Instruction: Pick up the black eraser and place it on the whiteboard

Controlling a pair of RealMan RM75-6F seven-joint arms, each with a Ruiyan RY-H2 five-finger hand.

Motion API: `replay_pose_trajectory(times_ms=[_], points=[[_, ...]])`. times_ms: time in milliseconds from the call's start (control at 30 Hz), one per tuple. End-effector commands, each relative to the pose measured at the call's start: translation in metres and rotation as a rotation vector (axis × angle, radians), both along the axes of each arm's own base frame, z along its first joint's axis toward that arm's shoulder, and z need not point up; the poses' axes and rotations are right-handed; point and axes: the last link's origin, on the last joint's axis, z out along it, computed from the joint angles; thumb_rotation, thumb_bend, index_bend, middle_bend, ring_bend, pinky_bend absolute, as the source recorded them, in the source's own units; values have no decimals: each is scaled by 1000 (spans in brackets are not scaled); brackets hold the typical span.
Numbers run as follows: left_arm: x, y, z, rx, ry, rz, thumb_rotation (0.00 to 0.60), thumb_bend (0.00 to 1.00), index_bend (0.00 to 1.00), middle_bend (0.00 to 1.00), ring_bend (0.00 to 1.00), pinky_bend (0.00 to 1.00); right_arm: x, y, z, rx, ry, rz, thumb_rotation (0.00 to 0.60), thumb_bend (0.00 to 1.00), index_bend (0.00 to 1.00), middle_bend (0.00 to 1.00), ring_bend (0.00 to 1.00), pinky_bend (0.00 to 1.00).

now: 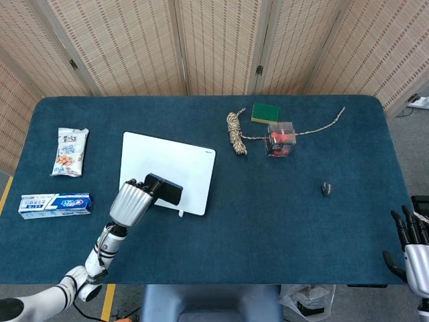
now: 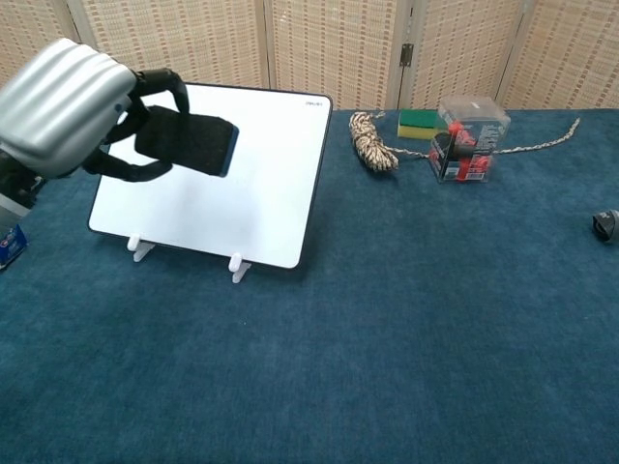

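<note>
My left hand (image 1: 131, 202) (image 2: 70, 121) grips the black eraser (image 1: 164, 190) (image 2: 188, 141) and holds it in the air in front of the white whiteboard (image 1: 169, 165) (image 2: 256, 184), which stands tilted on small feet. In the chest view the eraser overlaps the board's upper left part; whether it touches the board I cannot tell. My right hand (image 1: 412, 249) shows only at the lower right corner of the head view, off the table's edge, fingers apart and holding nothing.
A toothpaste box (image 1: 55, 204) and a snack packet (image 1: 70, 151) lie at the left. A coiled rope (image 1: 235, 132), green sponge (image 1: 265, 112) and clear box with red contents (image 1: 280, 139) sit at the back. A small dark object (image 1: 326, 189) lies at the right.
</note>
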Motion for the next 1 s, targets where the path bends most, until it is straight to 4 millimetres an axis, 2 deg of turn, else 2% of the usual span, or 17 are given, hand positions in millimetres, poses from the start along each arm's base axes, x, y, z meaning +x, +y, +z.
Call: replay_pose_trajectory(times_ms=[33,300,767,900,1000], points=[[12,10,-15,-10,24,-5,600,241,518,1000,1000,1000,1,1,0,2,-2,4,600,334,0,0,85,135],[33,34,-38,31,99,6,600,240,510,1000,1000,1000,0,7,6,-7,-26,22,600,335,0,0,84,135],[26,61,-46,24,109,100,600,240,498,1000,1000,1000,-1,9,9,-4,-40,29,600,335,0,0,85,135],[23,64,-46,28,120,116,600,240,449,1000,1000,1000,-1,8,8,-3,-37,28,600,335,0,0,85,135],[22,64,-46,34,133,117,600,237,345,1000,1000,1000,0,9,8,-3,-36,29,600,334,0,0,85,135]])
